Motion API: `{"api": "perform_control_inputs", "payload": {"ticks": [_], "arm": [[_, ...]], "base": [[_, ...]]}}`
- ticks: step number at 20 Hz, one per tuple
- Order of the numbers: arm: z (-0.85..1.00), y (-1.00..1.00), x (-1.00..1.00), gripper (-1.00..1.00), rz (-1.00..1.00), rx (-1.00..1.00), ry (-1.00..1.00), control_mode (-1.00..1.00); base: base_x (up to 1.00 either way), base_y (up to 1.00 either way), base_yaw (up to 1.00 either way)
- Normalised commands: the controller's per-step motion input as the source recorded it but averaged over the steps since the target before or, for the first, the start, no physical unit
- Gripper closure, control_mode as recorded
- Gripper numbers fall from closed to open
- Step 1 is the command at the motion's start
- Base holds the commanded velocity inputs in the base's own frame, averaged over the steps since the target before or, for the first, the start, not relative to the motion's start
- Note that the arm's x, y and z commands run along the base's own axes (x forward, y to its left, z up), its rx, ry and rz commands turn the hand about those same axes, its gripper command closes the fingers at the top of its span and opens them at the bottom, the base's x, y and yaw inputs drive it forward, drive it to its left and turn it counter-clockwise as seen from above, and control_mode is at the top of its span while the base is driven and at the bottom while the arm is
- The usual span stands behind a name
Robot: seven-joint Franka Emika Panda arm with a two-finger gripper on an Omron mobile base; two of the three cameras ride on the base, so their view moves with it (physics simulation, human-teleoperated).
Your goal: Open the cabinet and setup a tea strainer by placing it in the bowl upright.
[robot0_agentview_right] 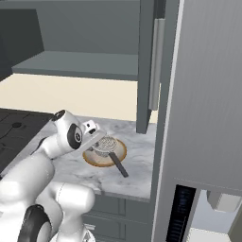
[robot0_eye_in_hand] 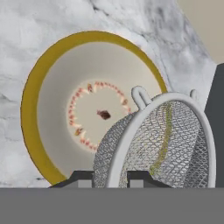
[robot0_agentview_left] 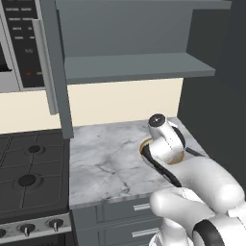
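Observation:
The cabinet's left door (robot0_agentview_left: 57, 72) stands open, baring its grey shelf (robot0_agentview_left: 139, 67); the right door (robot0_agentview_right: 208, 94) swings out close to the camera. On the marble counter sits the bowl (robot0_eye_in_hand: 39, 87), brown-rimmed and pale inside, also in the right base view (robot0_agentview_right: 120, 151). My gripper (robot0_eye_in_hand: 111, 177) is shut on the tea strainer (robot0_eye_in_hand: 175, 140), a white-rimmed mesh basket held tilted just over the bowl's right side. Its dark handle (robot0_agentview_right: 119, 166) slants out over the rim. From the left base view the arm hides most of the bowl (robot0_agentview_left: 144, 146). Whether the mesh touches the bowl is unclear.
A black gas stove (robot0_agentview_left: 29, 168) adjoins the counter (robot0_agentview_left: 110, 158) on the left, with a microwave (robot0_agentview_left: 19, 43) above it. Grey drawers (robot0_agentview_left: 134, 207) run below the counter edge. A dark wall closes the counter's right end.

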Motion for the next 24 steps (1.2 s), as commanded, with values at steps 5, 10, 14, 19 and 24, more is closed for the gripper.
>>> {"api": "perform_control_inputs", "payload": {"ticks": [5,10,14,19,24], "arm": [[-0.35,0.0,0.38,1.0,0.0,0.0,0.03,-1.0],[-0.35,0.0,0.33,1.0,0.0,0.0,0.0,-1.0],[-0.37,0.0,0.21,1.0,0.0,0.0,0.0,-1.0],[-0.34,0.06,0.08,1.0,0.0,0.0,0.0,-1.0],[-0.19,0.23,0.0,1.0,0.0,0.0,0.0,-1.0]], "base": [[0.0,0.0,0.0],[0.0,0.0,0.0],[0.0,0.0,0.0],[0.0,0.0,0.0],[0.0,0.0,0.0]]}}
